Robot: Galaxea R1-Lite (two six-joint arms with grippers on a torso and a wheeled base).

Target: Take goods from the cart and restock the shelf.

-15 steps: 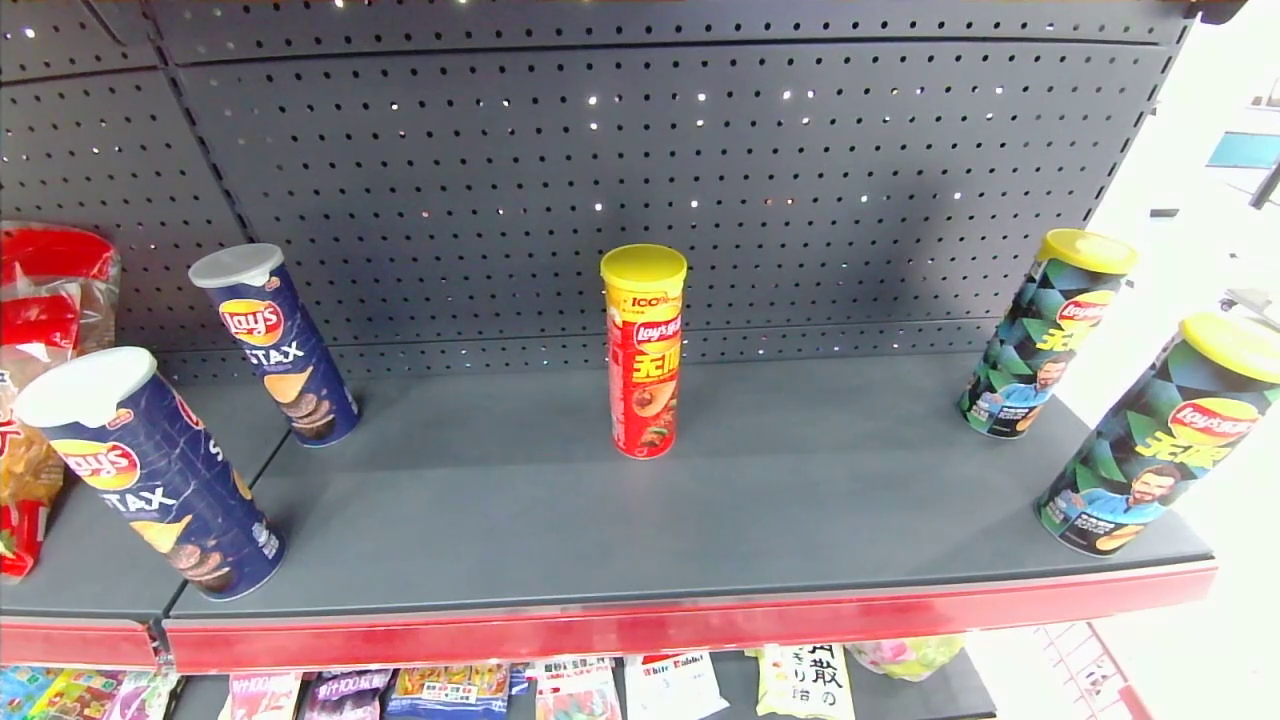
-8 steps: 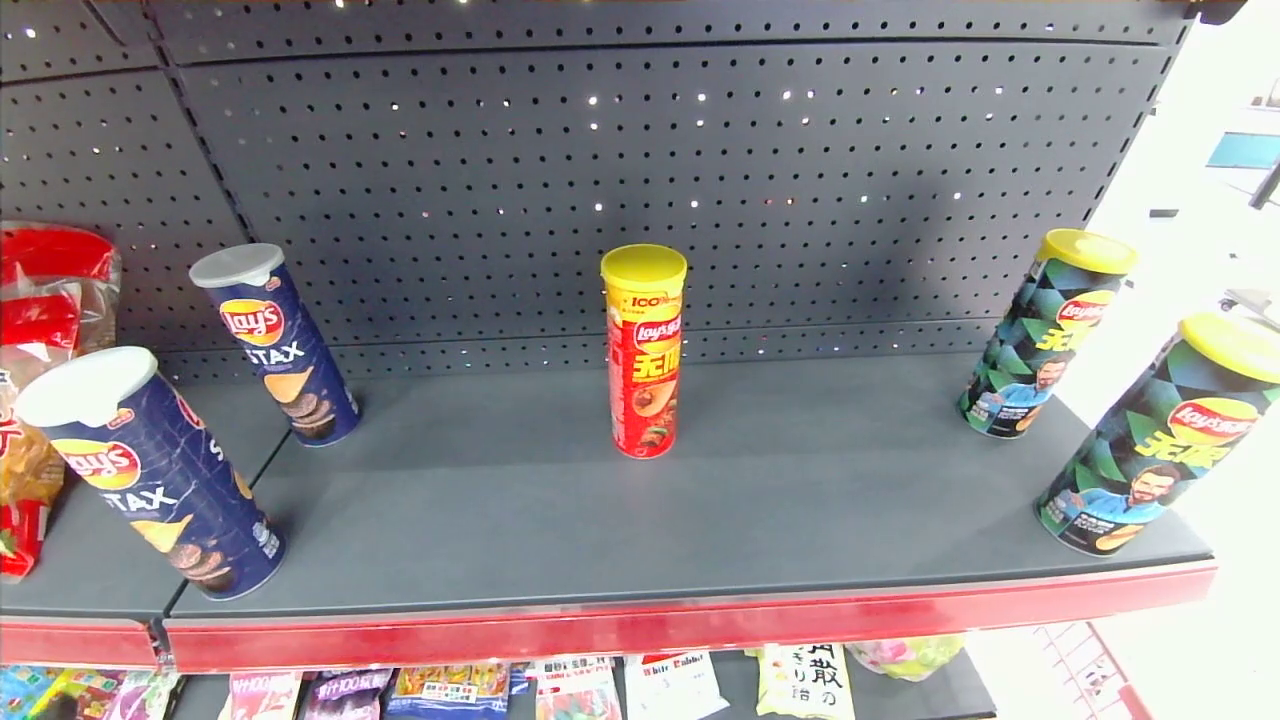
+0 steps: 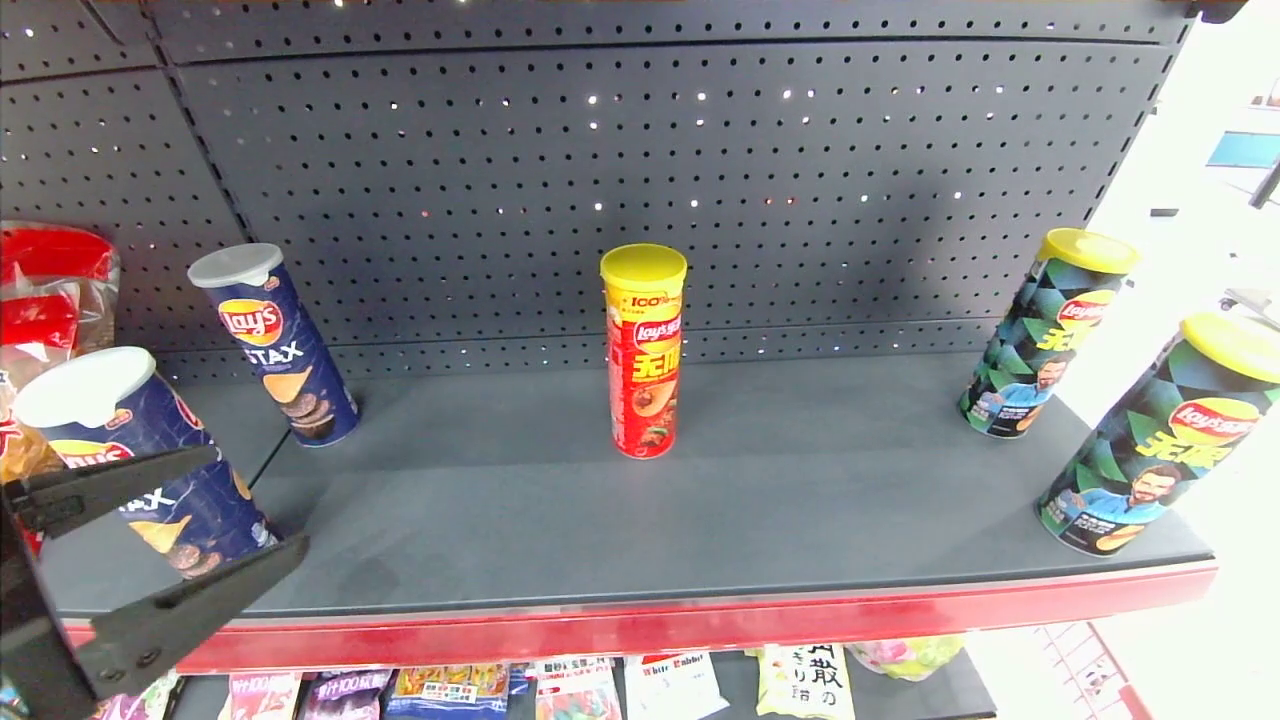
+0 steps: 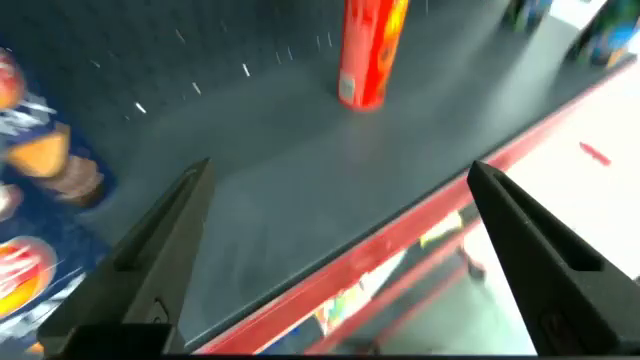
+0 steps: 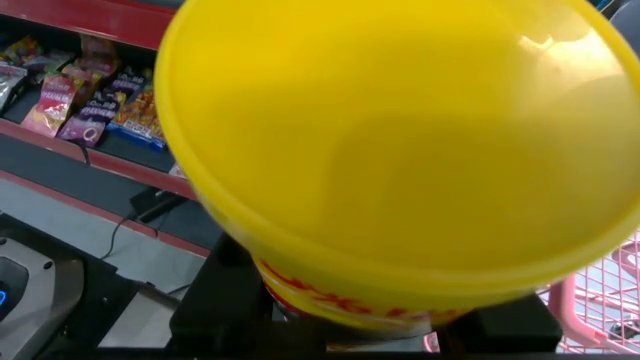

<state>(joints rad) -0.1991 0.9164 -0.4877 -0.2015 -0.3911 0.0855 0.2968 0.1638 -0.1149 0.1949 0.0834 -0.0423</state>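
A grey shelf (image 3: 760,500) with a red front lip carries upright chip cans: two blue ones (image 3: 275,345) (image 3: 95,405) on the left, a red can with a yellow lid (image 3: 643,350) in the middle, and two green ones (image 3: 1040,335) (image 3: 1160,440) on the right. My left gripper (image 3: 260,498) is open at the shelf's front left, just before the nearer blue can. In the left wrist view this gripper (image 4: 338,168) has nothing between its fingers, and the red can (image 4: 370,50) stands beyond. My right gripper (image 5: 350,318) is shut on another yellow-lidded red can (image 5: 400,150).
A perforated back panel (image 3: 640,180) closes the shelf behind. Snack bags (image 3: 560,690) fill the shelf below, and bagged goods (image 3: 40,300) sit at the far left. A red wire cart (image 3: 1090,670) shows at the lower right. Open shelf space lies on both sides of the middle red can.
My left gripper has risen into the head view at the lower left, open, in front of the nearer blue can. The cans on the shelf have not moved.
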